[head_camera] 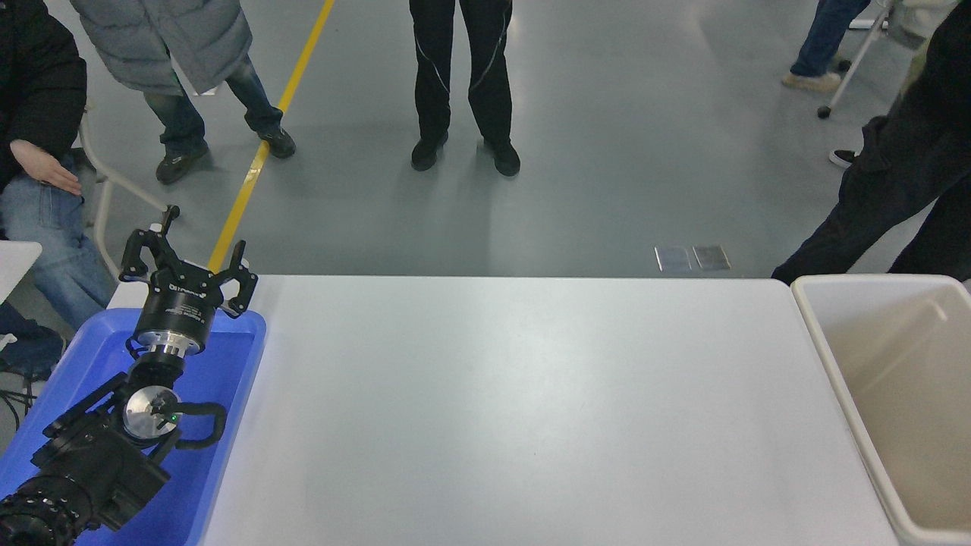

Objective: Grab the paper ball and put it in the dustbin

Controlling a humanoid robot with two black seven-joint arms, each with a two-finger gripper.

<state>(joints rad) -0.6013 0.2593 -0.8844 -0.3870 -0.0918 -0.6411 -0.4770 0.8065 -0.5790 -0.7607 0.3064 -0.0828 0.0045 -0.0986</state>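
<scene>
Paper ball: you won't find it anywhere in your head view, so its place relative to the jaws can't be told. At your 8 o'clock the left gripper (pixel 186 262) hangs over the blue tray (pixel 227 394), fingers spread and holding nothing. The dustbin (pixel 823 334) sits at 4 o'clock, and people (pixel 459 76) stand at 12 beyond the table (pixel 516 409).

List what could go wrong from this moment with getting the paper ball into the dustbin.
1. Neither the paper ball nor the right arm is in view, so a drop outside the dustbin would go unseen.
2. Only part of the dustbin shows, at the table's right edge; its visible interior looks bare, so I cannot confirm the ball landed.
3. A person's legs stand right behind the dustbin, where a swinging arm might meet them.
The left pincer is parked, open, over the blue tray.
</scene>
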